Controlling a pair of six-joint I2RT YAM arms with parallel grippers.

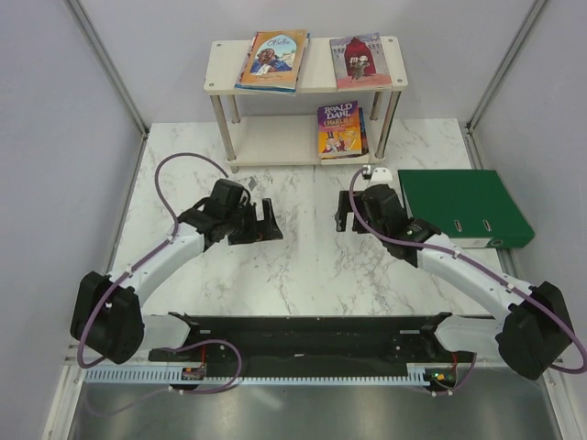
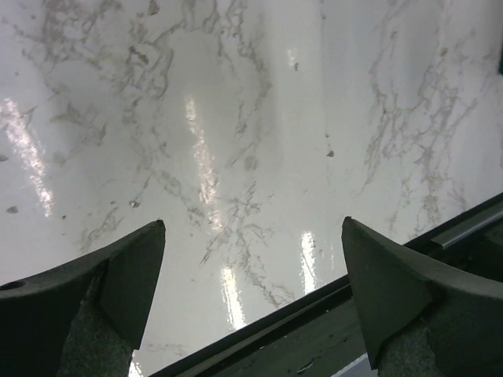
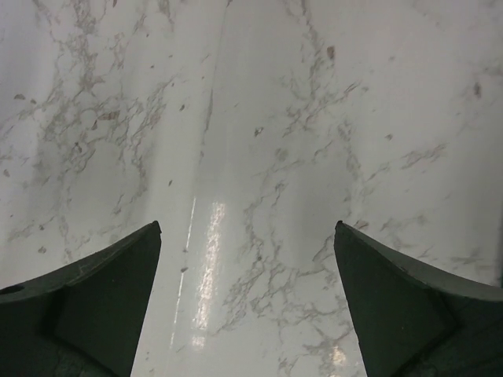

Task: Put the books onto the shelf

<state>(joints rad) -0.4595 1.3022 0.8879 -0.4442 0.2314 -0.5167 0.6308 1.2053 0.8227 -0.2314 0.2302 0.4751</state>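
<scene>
The shelf [image 1: 229, 66] stands at the back of the marble table. On its top board lie books flat, an orange-and-blue one [image 1: 272, 60] on top of at least one other on the left and a red one [image 1: 360, 60] on the right. A yellow-purple Roald Dahl book [image 1: 341, 130] lies on the lower board, over the edge of a blue one. My left gripper [image 1: 271, 220] hovers open over bare marble at centre left. My right gripper [image 1: 342, 212] is open at centre right. In the wrist views, the left gripper [image 2: 251, 228] and the right gripper [image 3: 247, 228] hold nothing between their fingers.
A large green ring binder [image 1: 463, 206] lies flat on the table to the right, just beyond the right arm. A black rail [image 1: 303, 335] runs along the near edge between the arm bases. Grey walls close in the left and right sides.
</scene>
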